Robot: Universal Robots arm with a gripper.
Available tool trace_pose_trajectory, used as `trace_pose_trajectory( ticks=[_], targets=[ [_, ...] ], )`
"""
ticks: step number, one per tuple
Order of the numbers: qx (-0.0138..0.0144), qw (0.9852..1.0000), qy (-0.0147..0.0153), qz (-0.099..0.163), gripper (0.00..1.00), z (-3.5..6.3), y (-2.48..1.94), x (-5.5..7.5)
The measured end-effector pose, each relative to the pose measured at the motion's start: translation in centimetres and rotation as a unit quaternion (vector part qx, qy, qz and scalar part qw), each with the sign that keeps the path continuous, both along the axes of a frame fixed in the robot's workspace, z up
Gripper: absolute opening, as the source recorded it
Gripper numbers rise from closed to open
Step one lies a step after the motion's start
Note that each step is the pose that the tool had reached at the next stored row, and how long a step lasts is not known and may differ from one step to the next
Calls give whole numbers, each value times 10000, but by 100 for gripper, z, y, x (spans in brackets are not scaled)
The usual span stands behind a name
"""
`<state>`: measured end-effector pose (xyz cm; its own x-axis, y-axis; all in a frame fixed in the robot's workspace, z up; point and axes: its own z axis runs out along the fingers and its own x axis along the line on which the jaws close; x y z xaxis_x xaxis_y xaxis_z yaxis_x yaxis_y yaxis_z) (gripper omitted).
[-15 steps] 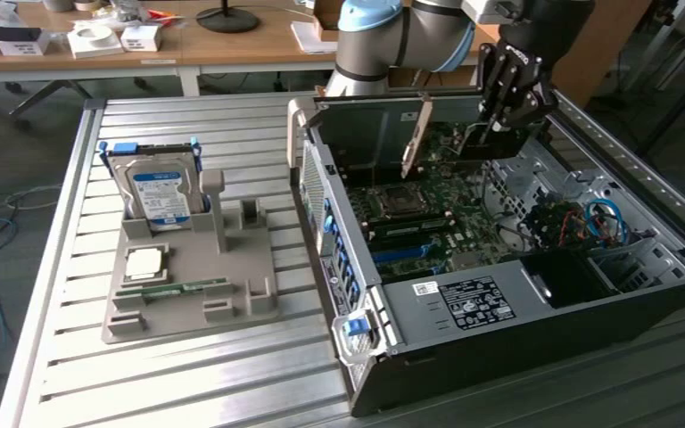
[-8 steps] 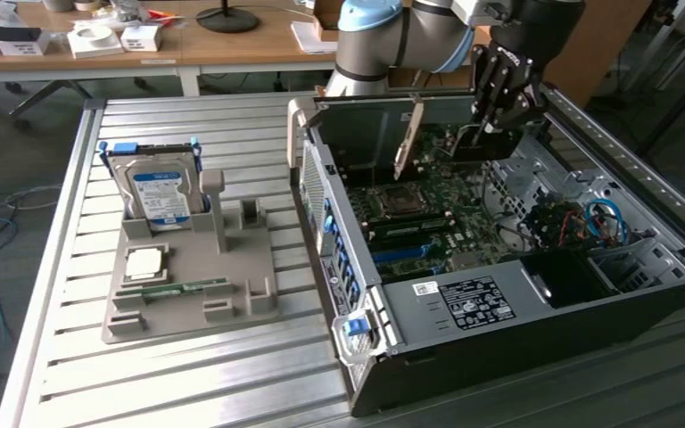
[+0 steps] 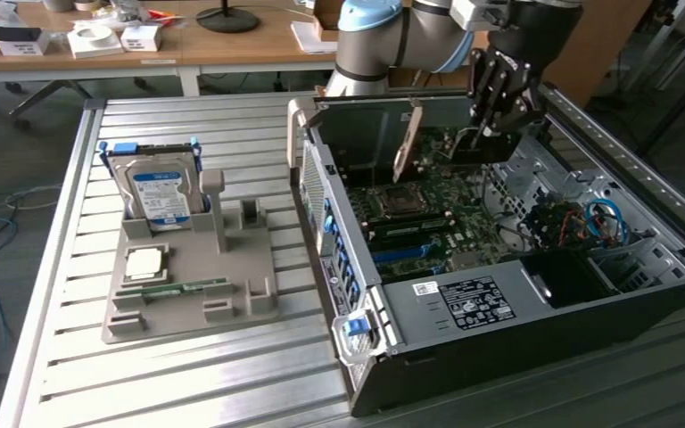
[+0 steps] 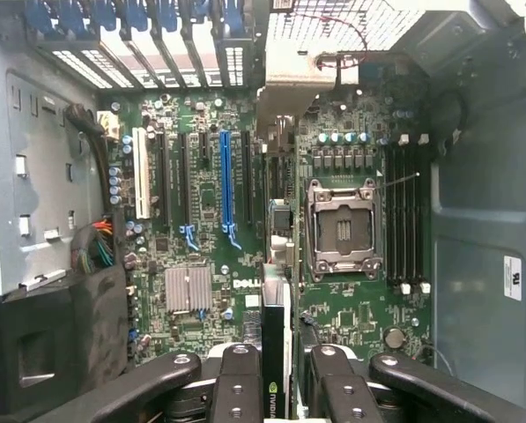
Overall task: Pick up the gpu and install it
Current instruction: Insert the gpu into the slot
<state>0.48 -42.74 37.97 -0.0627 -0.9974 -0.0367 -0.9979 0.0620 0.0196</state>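
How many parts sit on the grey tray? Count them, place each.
3. The hard drive stands upright at the far end of the grey tray; the processor lies midway; the memory stick lies nearer the camera. More may hide behind the drive.

Lab: slatted metal bench [image 3: 200, 374], cluttered desks [image 3: 235, 49]

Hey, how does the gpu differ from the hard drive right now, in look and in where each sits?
The gpu is a thin dark card seen edge-on; the hard drive is a boxy silver block with a blue-white label. The gpu is gripped between the gripper's jaws over the motherboard inside the open case; the hard drive stands untouched in the grey holder on the table. Both stand on edge.
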Motion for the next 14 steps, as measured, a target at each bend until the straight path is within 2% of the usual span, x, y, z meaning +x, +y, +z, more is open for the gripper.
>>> trace_pose_trajectory(
  ticks=[6,14],
  targets=[
    [0,10000,0,-1,26,-78,0,-5],
    [-1,10000,0,0,26,-81,0,-5]
  ],
)
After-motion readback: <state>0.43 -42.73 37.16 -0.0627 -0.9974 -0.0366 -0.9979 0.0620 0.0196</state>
